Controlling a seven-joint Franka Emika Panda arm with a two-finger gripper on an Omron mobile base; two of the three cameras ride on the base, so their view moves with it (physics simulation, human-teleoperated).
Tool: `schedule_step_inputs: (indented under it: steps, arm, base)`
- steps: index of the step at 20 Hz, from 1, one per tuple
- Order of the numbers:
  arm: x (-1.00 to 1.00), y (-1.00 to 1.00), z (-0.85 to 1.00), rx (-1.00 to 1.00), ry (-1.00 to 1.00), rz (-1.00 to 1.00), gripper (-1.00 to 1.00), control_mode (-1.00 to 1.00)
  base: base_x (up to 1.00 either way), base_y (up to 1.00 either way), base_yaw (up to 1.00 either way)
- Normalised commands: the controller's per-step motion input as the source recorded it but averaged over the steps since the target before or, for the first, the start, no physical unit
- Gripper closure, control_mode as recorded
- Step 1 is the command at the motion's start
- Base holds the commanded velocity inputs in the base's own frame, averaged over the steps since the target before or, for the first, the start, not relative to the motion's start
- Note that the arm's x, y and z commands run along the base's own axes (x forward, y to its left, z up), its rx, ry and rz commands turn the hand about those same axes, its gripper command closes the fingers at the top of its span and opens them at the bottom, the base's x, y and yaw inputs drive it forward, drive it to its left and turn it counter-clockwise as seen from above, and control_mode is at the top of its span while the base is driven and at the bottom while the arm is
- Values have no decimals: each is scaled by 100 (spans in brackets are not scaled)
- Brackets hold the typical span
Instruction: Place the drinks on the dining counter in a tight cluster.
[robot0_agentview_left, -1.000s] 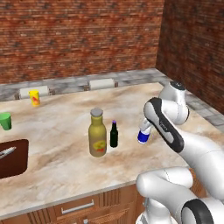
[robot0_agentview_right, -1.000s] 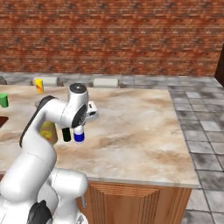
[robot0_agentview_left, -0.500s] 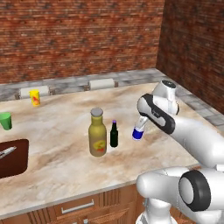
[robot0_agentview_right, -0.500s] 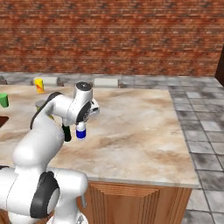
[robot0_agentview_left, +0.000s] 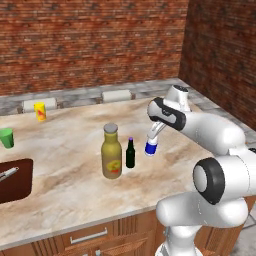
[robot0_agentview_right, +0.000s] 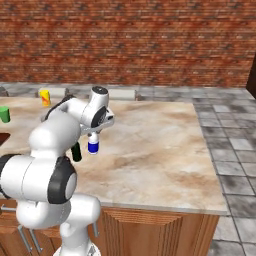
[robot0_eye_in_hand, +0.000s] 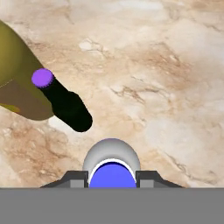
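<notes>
Carried nearer the dark bottle (robot0_agentview_left: 130, 153), white-and-blue bottle (robot0_agentview_left: 150, 147) hangs upright.

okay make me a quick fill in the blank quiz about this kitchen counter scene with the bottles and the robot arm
1. The gripper is shut on the white-and-blue ____.
2. The small dark bottle has a ____ cap.
3. The dark bottle stands right beside the tall olive-yellow bottle, which has a ____ cap.
4. The wall behind the dining counter is ____.

Missing words: bottle; purple; grey; brick

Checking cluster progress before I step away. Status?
Gripper shut on white-and-blue bottle, above dining counter. Tall olive bottle and dark bottle side by side nearby. Nothing between.
</notes>
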Motion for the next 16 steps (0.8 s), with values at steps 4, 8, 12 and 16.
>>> schedule_step_inputs:
  steps: [4, 8, 12, 16]
  arm:
    - [7, 10, -20, 0, 0, 1, 100, -100]
    - [-2, 1, -4, 0, 5, 0, 100, -100]
    - [-2, 12, -8, 0, 12, 0, 100, -100]
    - [-2, 25, -5, -2, 9, 0, 100, -100]
  base:
    - [0, 0, 0]
    - [0, 0, 0]
    - [0, 0, 0]
    - [0, 0, 0]
